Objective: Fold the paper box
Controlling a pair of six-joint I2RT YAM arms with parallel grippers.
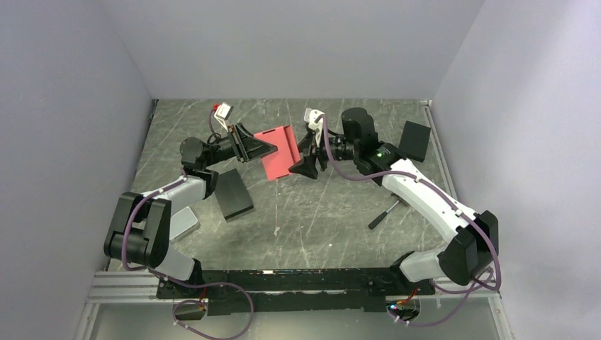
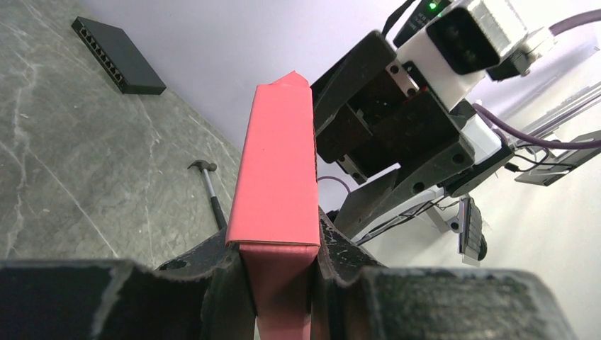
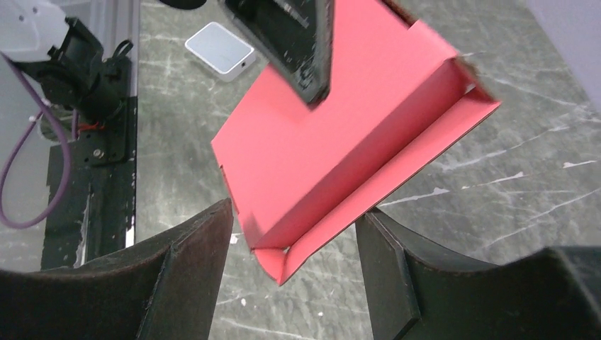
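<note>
Left gripper (image 2: pixel 278 258) pinches the box (image 2: pixel 276 163), holding it aloft. Right gripper (image 3: pixel 290 234) is wide, jaws astride the box's folded side wall, seemingly not touching. Next: I close gently on that wall, press along the crease, avoid crushing

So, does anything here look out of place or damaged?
Nothing looks spilled or torn. The oddest item is a hammer lying on the table by the right arm, unrelated to paper folding. The paper box hangs tilted above the table, pinched in the left gripper, only partly folded.
</note>
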